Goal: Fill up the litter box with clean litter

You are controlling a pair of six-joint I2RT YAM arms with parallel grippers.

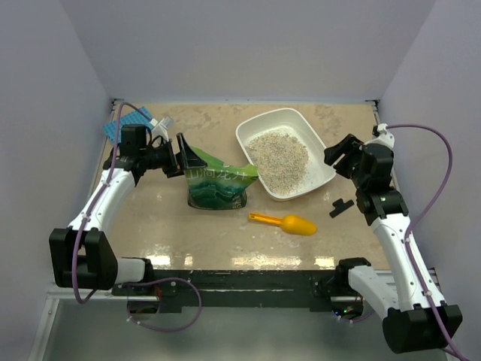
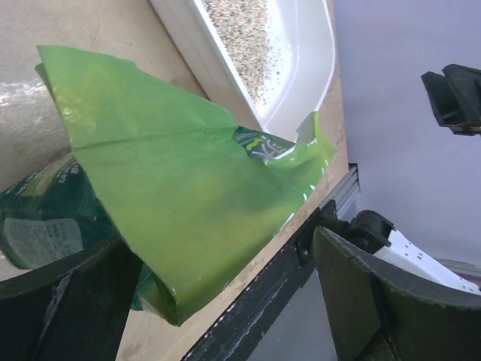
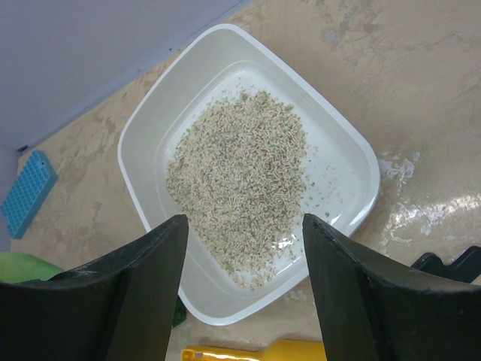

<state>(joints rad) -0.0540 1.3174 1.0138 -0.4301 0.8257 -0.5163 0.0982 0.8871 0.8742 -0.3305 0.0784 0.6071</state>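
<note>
The white litter box sits at the back right of the table, and the clean litter forms a pale heap inside it. A green bag lies to its left, its torn top flap raised. My left gripper is at that flap with its jaws wide open; in the left wrist view the flap lies between them, unpinched. My right gripper hovers open by the box's right rim. In the right wrist view its fingers frame the litter and hold nothing.
An orange-yellow scoop lies in front of the litter box. A small black piece rests by the right arm. A blue gridded mat lies at the back left. Walls enclose the table.
</note>
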